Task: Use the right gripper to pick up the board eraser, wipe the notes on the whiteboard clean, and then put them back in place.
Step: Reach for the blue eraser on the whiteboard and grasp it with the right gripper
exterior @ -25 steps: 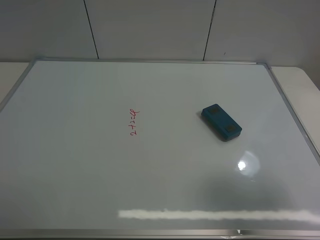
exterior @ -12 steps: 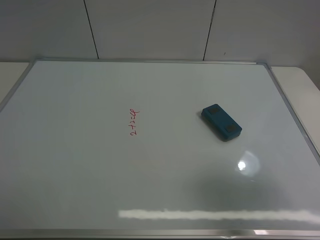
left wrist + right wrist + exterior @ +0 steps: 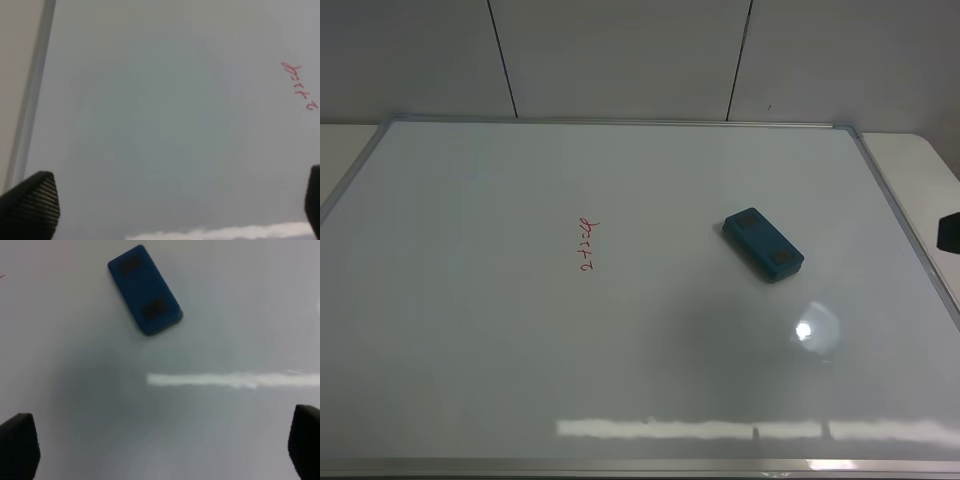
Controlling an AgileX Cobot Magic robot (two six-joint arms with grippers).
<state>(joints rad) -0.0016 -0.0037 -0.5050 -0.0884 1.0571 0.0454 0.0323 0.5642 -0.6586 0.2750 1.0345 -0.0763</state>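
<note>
The teal-blue board eraser (image 3: 763, 244) lies flat on the whiteboard (image 3: 470, 330), right of the middle, with two dark patches on top. The red notes (image 3: 586, 245) are a short line left of it. In the right wrist view the eraser (image 3: 145, 289) lies ahead of my right gripper (image 3: 161, 445), well apart from it; the fingertips (image 3: 19, 445) stand wide apart and hold nothing. In the left wrist view my left gripper (image 3: 172, 210) is open and empty over bare board, with the notes (image 3: 299, 86) off to one side. A dark part of an arm (image 3: 950, 232) shows at the right edge.
The board's silver frame (image 3: 900, 215) runs along all sides, also seen in the left wrist view (image 3: 32, 95). A pale table (image 3: 920, 160) lies beyond it. A grey panelled wall (image 3: 620, 55) stands behind. Lamp glare (image 3: 804, 330) sits near the front.
A dark arm part has come into view at the right edge. The soft shadow on the board's front has shifted left. Eraser and notes have not moved.
</note>
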